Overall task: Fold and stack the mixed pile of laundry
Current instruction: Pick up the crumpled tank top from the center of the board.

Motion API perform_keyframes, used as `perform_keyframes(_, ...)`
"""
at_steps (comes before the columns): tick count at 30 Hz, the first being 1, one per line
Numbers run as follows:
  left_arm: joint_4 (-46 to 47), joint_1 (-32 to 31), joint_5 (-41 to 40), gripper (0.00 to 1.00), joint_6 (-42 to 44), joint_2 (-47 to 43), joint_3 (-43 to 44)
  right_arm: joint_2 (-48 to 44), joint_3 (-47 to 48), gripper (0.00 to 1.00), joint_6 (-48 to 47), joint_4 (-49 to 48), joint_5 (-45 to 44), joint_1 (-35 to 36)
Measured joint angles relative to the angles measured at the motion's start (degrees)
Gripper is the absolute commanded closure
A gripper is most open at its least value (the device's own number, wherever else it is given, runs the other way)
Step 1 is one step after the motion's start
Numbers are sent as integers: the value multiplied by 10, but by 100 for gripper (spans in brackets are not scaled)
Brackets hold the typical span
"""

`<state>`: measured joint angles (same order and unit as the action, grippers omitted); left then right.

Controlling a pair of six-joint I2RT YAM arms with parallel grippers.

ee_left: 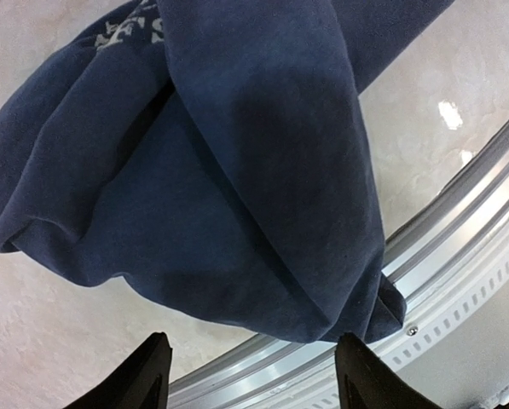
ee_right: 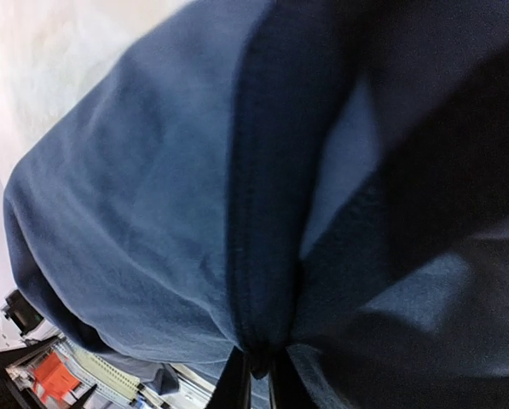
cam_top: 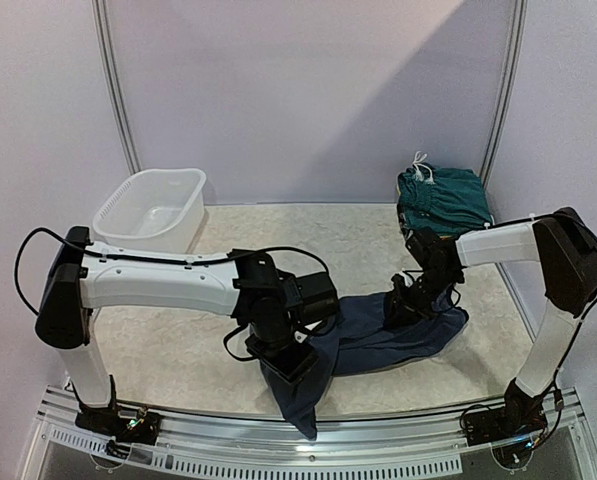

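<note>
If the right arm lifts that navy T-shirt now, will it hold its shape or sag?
Probably sags: the T-shirt lies in soft bunched folds and one end droops over the table edge. Likely light, being thin cloth. The right end effector pinches only a seam, so most would likely hang below.

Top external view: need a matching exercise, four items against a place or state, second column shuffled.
Items:
1. navy T-shirt
2. teal shorts
3. white tub
4. left gripper

Place or state:
a. far left corner
b. far right corner
c. open, nothing between the fingers
d. spread at centre, one end hanging over the near edge

Pairs: 1-d, 2-b, 3-a, 4-c
</note>
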<state>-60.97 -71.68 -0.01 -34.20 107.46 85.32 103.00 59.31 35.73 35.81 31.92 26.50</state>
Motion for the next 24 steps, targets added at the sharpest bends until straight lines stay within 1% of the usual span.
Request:
perform_keyframes(5, 11, 0, 10, 35, -5, 0, -20, 0, 20, 100, -6, 19, -1, 0)
perform_keyframes(6, 14, 0, 11, 34, -6, 0, -26, 0, 26, 100, -8, 24, -1, 1)
perform_keyframes(11, 26, -1, 19, 23, -9, -4, -47, -2, 62, 100, -17, 57, -6, 1)
perform_keyframes(14, 36, -4, 24, 22, -5, -11, -53, -8, 83, 100, -21, 77, -14, 1)
perform_keyframes(19, 56, -7, 32, 24, -3, -12, -56, -24, 114, 100, -26, 109, -33, 1)
perform_keyframes(24, 68, -7, 38, 31, -2, 12, -56, -31, 138, 100, -28, 126, -44, 1)
